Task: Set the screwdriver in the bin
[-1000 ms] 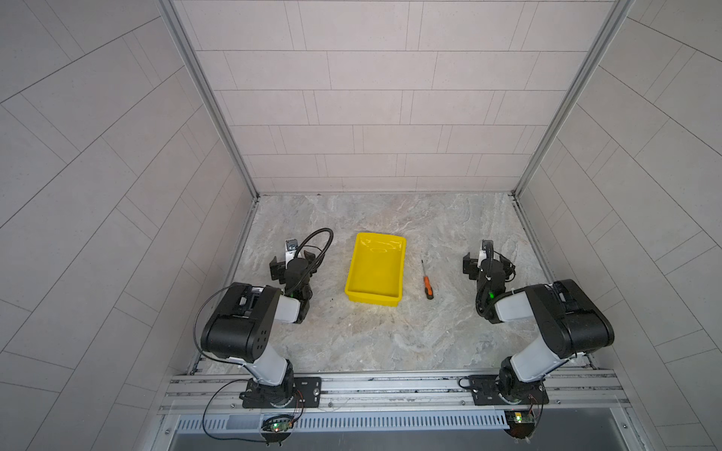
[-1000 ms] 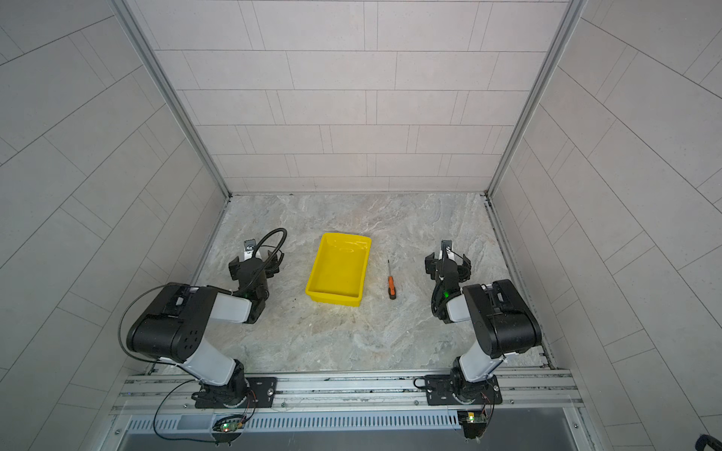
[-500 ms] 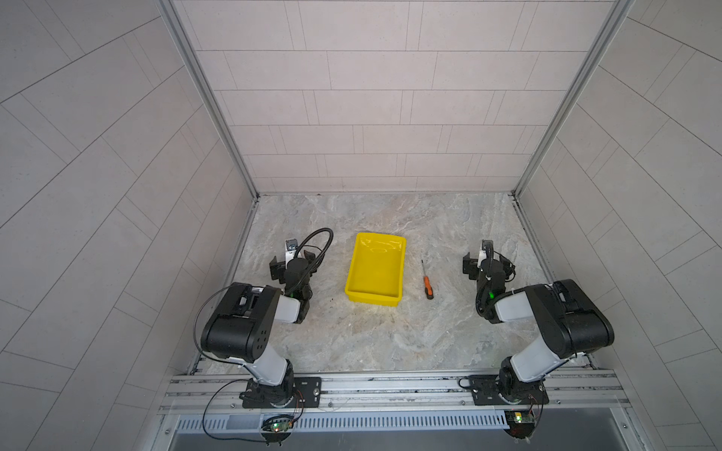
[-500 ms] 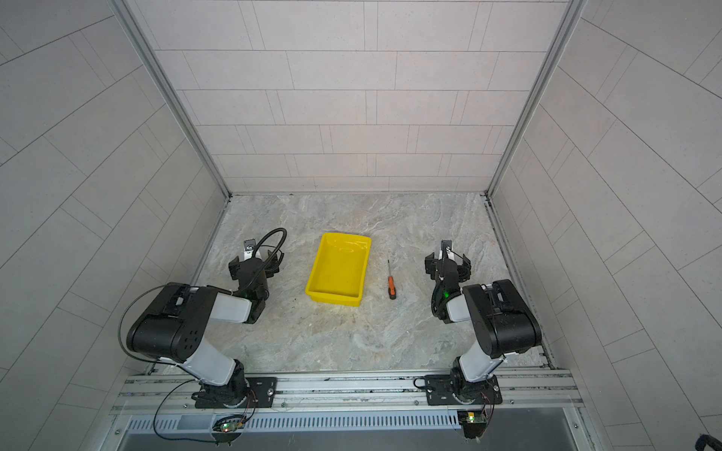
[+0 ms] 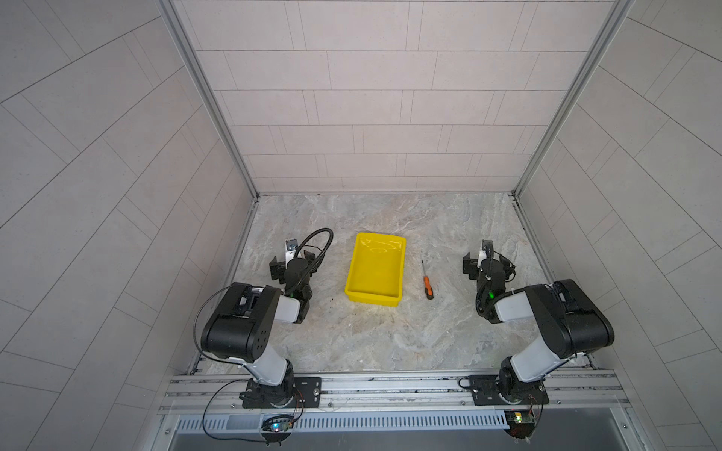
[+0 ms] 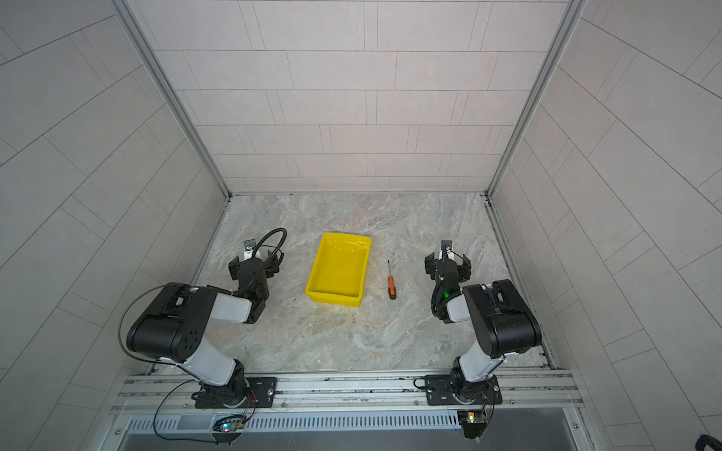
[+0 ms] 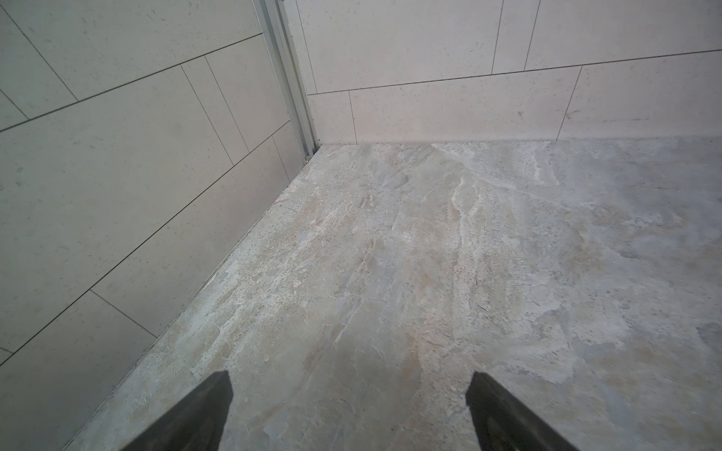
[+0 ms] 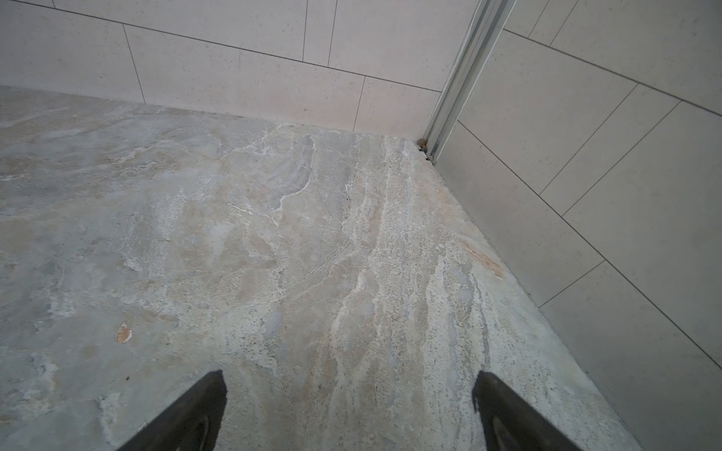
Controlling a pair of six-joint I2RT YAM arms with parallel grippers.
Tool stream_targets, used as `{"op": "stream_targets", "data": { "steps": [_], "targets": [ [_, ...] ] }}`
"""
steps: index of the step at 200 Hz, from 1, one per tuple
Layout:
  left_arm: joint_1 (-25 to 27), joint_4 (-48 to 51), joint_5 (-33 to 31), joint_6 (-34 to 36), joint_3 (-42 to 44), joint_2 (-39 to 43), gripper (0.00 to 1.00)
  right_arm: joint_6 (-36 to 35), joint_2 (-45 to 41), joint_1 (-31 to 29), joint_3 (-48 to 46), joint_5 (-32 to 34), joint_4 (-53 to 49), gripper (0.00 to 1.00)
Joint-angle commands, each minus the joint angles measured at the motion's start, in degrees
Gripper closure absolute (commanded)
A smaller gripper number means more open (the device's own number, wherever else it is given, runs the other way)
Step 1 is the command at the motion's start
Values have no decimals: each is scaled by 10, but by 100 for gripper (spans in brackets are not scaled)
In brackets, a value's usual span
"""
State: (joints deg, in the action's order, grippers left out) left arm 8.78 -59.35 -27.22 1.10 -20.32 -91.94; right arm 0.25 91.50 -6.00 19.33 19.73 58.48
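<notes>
The screwdriver [image 5: 426, 282] lies flat on the table [image 5: 390, 336], just to the right of the bin [image 5: 375, 269] and not touching it. Its shaft runs alongside the bin's long wall and its black butt is level with the bin's near end. In both top views the bin [image 6: 338, 269] holds nothing.

The right gripper [image 5: 488, 266] sits low over the table further right of the bin, beyond the screwdriver [image 6: 390, 282] and well apart from it. Its jaws are spread wide and grip nothing. The right wrist view shows the same: two dark fingertips [image 8: 211, 394] set far apart over bare stone.

The left gripper [image 5: 293, 262] rests on the bin's other side, near it but not touching. It is also wide open and empty, with its fingertips [image 7: 215, 394] framing bare table.
</notes>
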Motion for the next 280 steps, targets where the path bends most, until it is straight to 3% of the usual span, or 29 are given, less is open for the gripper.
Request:
{"op": "stream_targets", "data": {
  "steps": [1, 183, 204, 228, 244, 264, 280],
  "targets": [
    [-2, -16, -4, 2, 4, -2, 0, -1, -5, -3, 3, 8, 6, 1],
    [-4, -17, 1, 1, 6, -1, 0, -1, -5, -3, 4, 8, 3, 1],
    [0, -63, 37, 20, 31, 3, 0, -20, -8, -17, -20, 8, 52, 1],
    [26, -93, 17, 46, 72, 58, 0, -49, -69, -55, -56, 62, 78, 1],
    [69, -12, -22, 77, 67, 141, 0, -48, -159, -81, -25, 69, -88, 1],
    [133, 228, -63, 42, 4, 278, 0, -10, -278, -84, 56, 28, -368, 0],
    [163, 510, 59, -3, -89, 378, 0, 76, -334, -84, 111, 24, -514, 1]
  ]
}}
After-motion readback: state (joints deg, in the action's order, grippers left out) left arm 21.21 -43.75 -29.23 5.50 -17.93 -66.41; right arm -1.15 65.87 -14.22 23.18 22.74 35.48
